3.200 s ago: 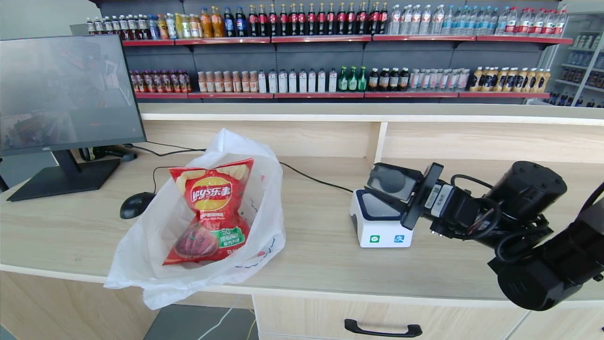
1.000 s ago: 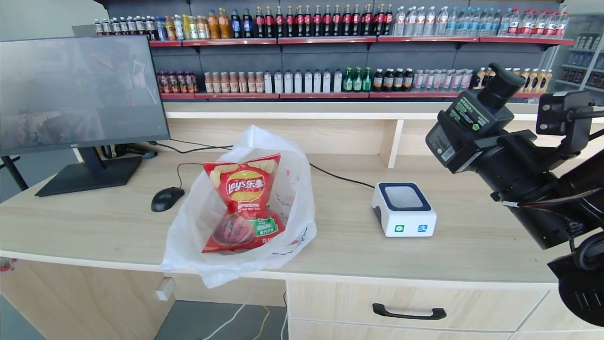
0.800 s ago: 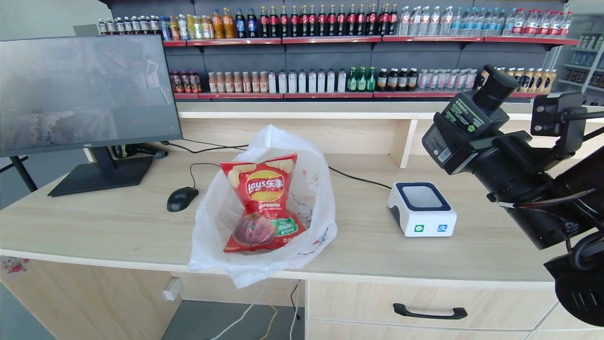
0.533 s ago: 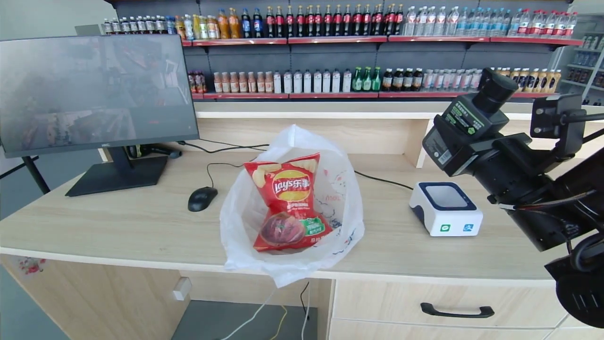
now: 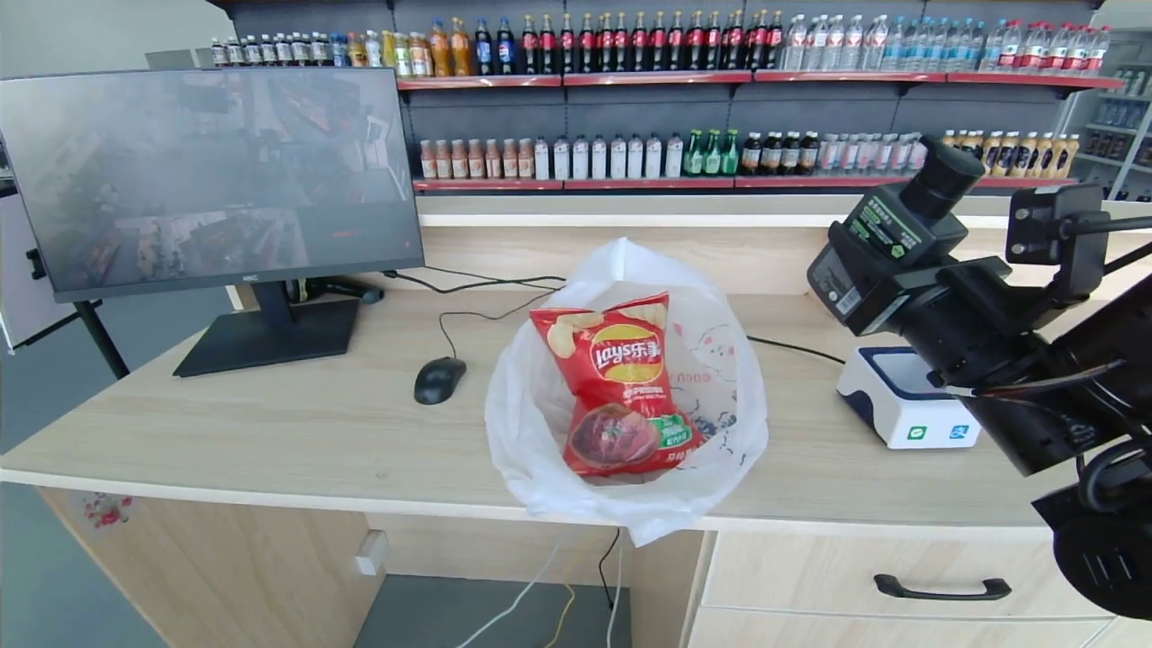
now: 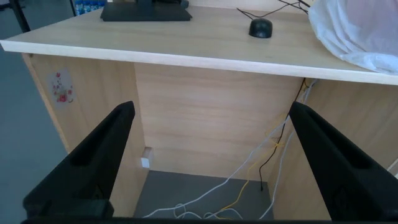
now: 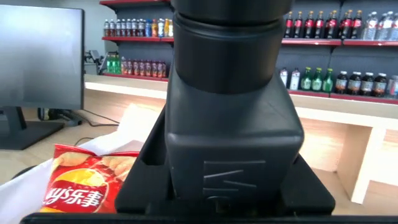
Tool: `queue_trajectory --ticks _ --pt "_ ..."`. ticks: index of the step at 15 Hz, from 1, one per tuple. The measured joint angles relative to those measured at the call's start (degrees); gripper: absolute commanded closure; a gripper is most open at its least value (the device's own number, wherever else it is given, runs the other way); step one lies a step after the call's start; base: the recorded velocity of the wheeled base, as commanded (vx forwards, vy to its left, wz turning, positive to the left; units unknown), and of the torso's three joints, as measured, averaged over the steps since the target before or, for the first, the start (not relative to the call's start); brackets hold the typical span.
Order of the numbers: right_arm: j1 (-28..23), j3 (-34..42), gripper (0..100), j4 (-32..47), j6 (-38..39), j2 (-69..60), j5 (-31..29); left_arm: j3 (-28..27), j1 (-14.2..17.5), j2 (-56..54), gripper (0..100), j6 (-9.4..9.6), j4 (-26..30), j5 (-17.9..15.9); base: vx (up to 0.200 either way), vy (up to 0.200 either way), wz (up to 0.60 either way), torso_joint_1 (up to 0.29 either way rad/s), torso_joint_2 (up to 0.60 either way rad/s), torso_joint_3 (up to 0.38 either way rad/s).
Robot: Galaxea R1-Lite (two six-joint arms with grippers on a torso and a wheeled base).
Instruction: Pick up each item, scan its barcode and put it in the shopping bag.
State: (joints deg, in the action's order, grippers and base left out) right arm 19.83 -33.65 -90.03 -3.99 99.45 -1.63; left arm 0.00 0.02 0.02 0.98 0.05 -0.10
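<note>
Left gripper (image 6: 211,115) fingers spread wide, empty, below the counter (image 5: 270,423) edge. Right arm (image 5: 981,333), gripping a black bottle, covers part of the scanner (image 5: 900,409) at the shopping bag's (image 5: 531,423) 3 o'clock. The chips (image 5: 621,387) stand inside the bag, and the mouse (image 5: 439,380) lies at its 9.

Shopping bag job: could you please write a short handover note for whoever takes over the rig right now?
Grippers: the left gripper is open and empty, low in front of the counter. The right gripper is shut on a black bottle, held raised near the scanner, right of the shopping bag.
Done: the chip bag stands in the shopping bag.
Left: whether the bottle is scanned cannot be told; scan it if needed, then bag it.
</note>
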Motion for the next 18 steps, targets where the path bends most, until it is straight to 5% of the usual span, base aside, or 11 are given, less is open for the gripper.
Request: queue_trajectory --ticks 6,16,18 --pt "0.59 1.32 100 0.20 -0.04 -0.06 0.30 0.00 -0.07 0.00 0 0.02 0.06 0.00 0.200 0.000 0.00 0.002 0.00 0.006" --pt "1.85 2.36 100 0.09 0.22 -0.83 0.22 0.00 -0.02 0.00 0 -0.18 0.06 0.00 0.000 0.000 0.00 0.000 0.00 0.000" --pt "2.93 3.30 100 0.17 5.05 -1.00 0.30 0.00 -0.05 0.00 0 -0.20 0.05 0.00 0.000 0.000 0.00 0.000 0.00 0.000"
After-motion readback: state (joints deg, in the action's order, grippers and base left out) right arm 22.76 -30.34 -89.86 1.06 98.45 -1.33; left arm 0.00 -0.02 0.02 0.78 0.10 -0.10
